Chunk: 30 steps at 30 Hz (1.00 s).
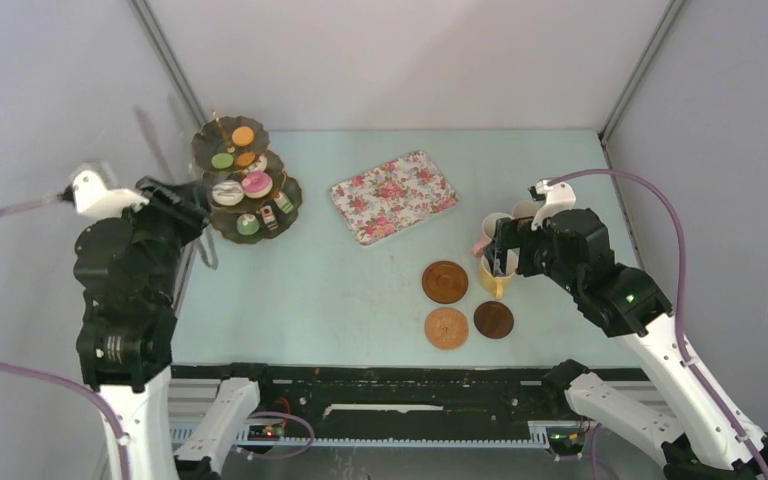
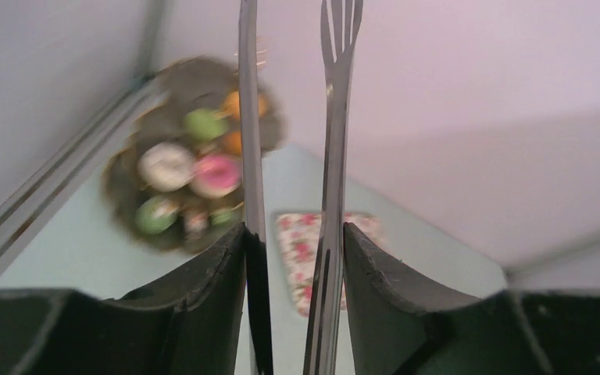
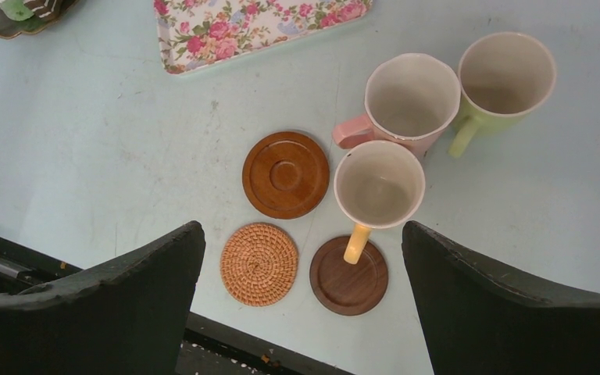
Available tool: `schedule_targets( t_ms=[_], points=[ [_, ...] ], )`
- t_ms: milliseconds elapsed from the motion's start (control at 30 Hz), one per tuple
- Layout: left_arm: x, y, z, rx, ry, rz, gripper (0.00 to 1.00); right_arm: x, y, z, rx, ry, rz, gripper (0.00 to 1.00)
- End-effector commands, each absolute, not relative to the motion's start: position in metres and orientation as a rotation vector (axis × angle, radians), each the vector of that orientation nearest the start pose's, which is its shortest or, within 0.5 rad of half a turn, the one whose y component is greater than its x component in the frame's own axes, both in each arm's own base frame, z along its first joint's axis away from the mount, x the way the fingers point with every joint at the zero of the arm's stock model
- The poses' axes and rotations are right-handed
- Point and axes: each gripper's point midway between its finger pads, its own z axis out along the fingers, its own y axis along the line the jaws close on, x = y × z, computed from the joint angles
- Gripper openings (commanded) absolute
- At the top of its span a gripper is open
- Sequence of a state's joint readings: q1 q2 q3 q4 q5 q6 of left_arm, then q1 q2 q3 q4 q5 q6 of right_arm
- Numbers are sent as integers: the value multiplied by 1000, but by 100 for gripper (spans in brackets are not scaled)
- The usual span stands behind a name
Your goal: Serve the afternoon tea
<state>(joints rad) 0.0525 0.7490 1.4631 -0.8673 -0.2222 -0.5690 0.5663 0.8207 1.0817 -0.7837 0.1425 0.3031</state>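
Right jaws apart, yellow mug (image 3: 379, 184) upright, white inside, beside brown coasters (image 3: 285, 173)

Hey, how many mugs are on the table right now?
3. The yellow mug stands right of the ridged wooden coaster. The pink mug is close behind it, and the green mug is beside the pink one, farther right. None looks hidden.

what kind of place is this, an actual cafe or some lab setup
Most likely a robot lab cell staged as a tea table, not a cafe: blank grey walls box in the pale table, two arms are bolted to its near edge, and the tiered stand carries toy cakes.
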Motion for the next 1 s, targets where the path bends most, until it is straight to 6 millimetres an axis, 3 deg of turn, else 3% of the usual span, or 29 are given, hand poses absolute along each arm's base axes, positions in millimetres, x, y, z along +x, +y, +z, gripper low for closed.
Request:
schedule_targets(
  t_ms=[0, 133, 233, 267, 300, 433, 667, 800, 967],
  points=[
    [279, -50, 478, -148, 1501, -331, 49, 231, 124, 291, -149, 2043, 380, 100],
    [327, -137, 436, 233, 1710, -424, 50, 233, 114, 295, -81, 2039, 377, 100],
    [359, -183, 392, 470, 1816, -536, 48, 232, 105, 296, -34, 2036, 363, 100],
    [373, -196, 365, 559, 1875, -552, 49, 231, 101, 297, -20, 2032, 356, 100],
    [383, -203, 356, 632, 1898, -539, 49, 231, 98, 297, -4, 2030, 344, 100],
    [417, -214, 289, 809, 2070, -504, 49, 229, 87, 299, 51, 2025, 309, 100],
    [450, -229, 205, 941, 2201, -485, 50, 222, 72, 290, 112, 2070, 244, 100],
    [467, -233, 171, 944, 2242, -480, 51, 221, 71, 292, 110, 2087, 229, 100],
    [485, -238, 144, 927, 2250, -474, 53, 223, 71, 286, 113, 2129, 205, 100]
  ],
)
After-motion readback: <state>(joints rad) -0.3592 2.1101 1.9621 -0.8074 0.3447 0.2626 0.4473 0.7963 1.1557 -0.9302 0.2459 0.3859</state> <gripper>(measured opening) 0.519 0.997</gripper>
